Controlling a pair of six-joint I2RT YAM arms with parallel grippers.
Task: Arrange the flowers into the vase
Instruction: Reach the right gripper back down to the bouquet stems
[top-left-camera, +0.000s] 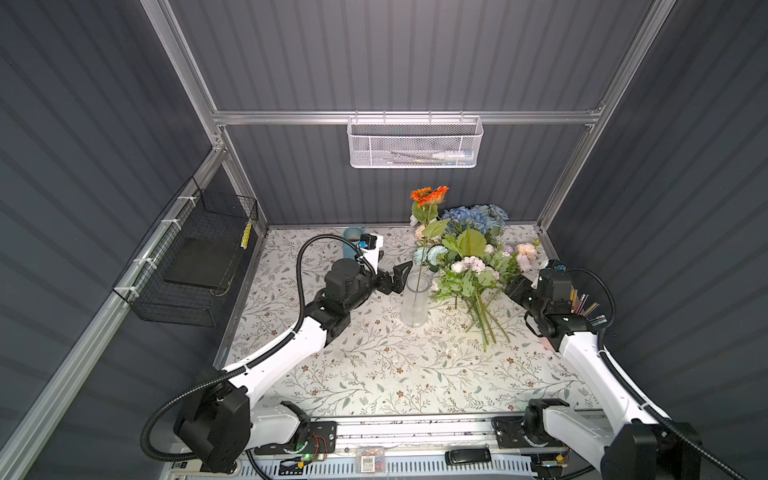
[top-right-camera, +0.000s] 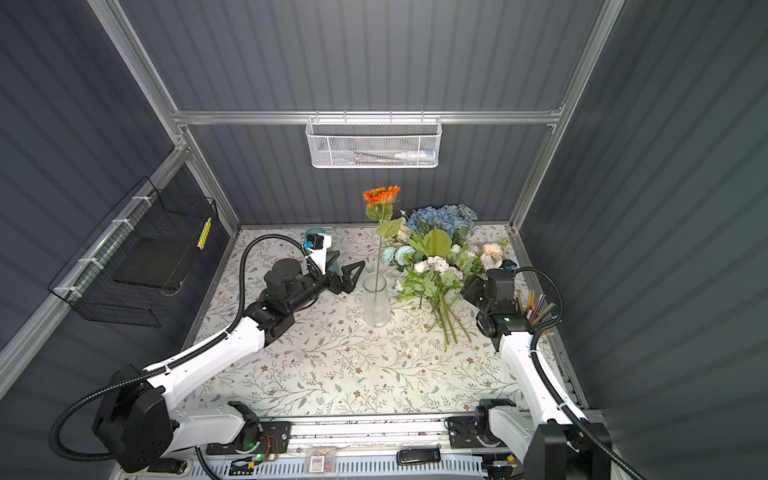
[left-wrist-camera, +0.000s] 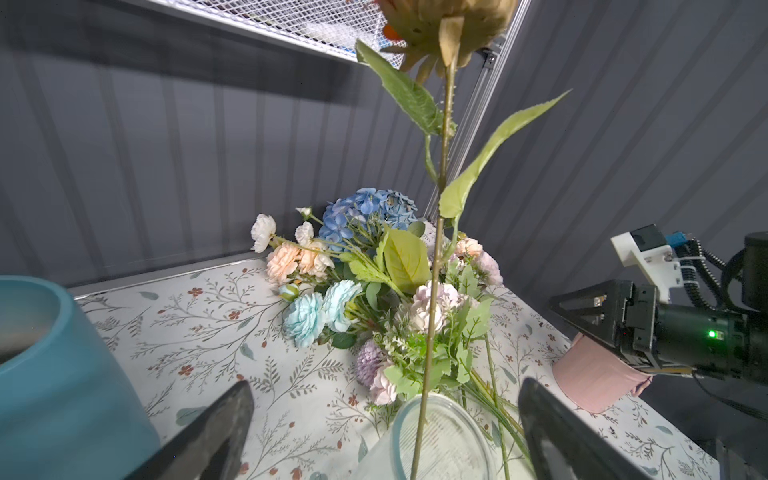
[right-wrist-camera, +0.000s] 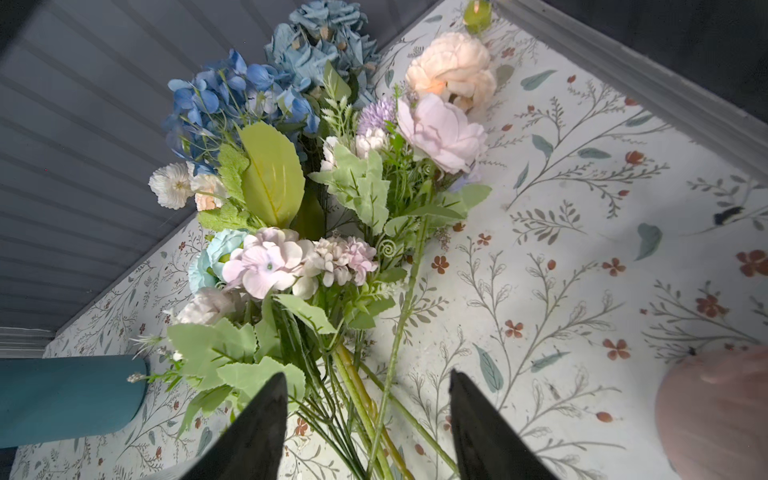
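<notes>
Closing on one stem only is, I judge, what matters here: the right gripper (right-wrist-camera: 369, 374) hangs with its jaws spread over the cut stems (right-wrist-camera: 351, 374) of the loose flowers (top-left-camera: 469, 266), which lie flat on the table (top-left-camera: 374, 374) just right of the vase (top-left-camera: 415, 305). It should settle low, pinch a single stalk near its bare end and lift it clear of its tangled neighbours before tipping it upright. Those flowers run lengthwise from stem ends on the vase's near right to blooms beyond it, toward the back wall. Left of the vase, the left gripper (left-wrist-camera: 385, 382) stands wide apart, holding nothing. In the vase, the orange daisy (top-left-camera: 428, 194) stands almost upright, head up, leaning slightly backward; the next stem should enter cut-end first without knocking it.
</notes>
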